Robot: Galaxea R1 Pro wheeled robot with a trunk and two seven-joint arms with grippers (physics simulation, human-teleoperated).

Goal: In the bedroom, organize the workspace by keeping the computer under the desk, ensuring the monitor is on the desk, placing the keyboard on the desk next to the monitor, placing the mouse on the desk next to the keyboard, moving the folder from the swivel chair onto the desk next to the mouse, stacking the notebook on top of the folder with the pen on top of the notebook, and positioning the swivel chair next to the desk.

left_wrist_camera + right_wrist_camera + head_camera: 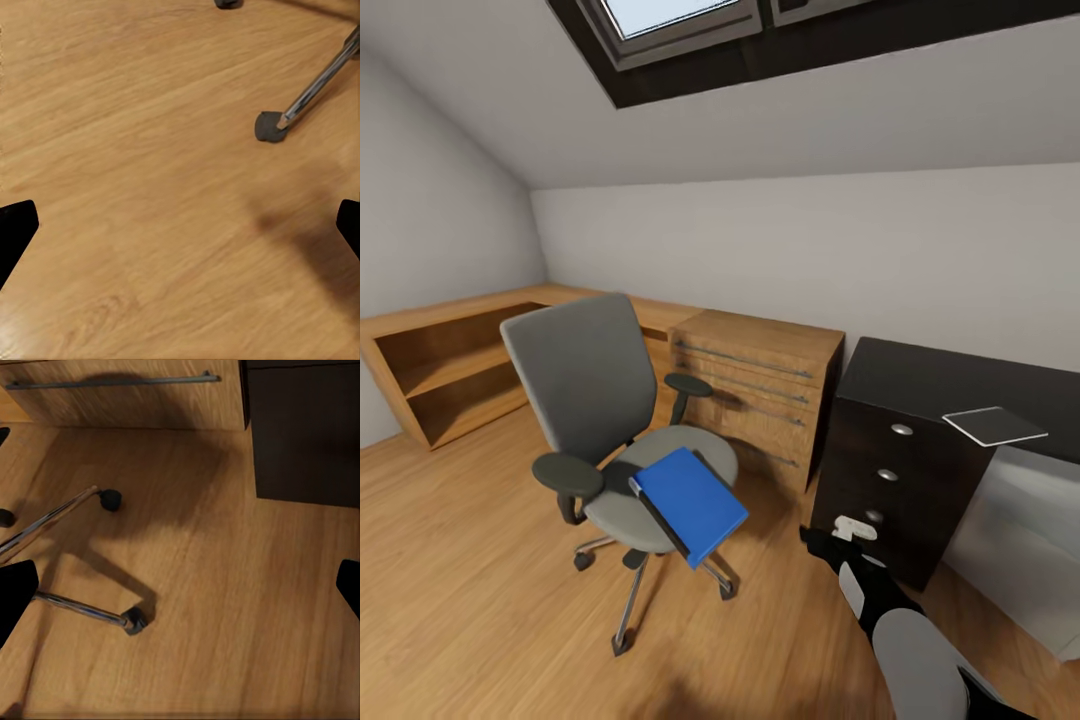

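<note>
Above the bare honey-coloured wooden floor [150,187], both grippers hang spread apart and hold nothing: the left gripper [180,225] has its black fingertips [15,225] wide at the edges of its wrist view, and the right gripper [180,592] looks the same. Just ahead stands the grey swivel chair with black armrests and chrome legs [595,400], well apart from the dark brown desk with three drawers [920,400]. A flat blue folder [692,503] lies tilted on the seat's front edge, overhanging it. On the desk's front edge rests a thin dark grey slab [994,425] with a white edge, too unclear to identify. By this evidence the folder move, stacking and chair placement remain undone.
</note>
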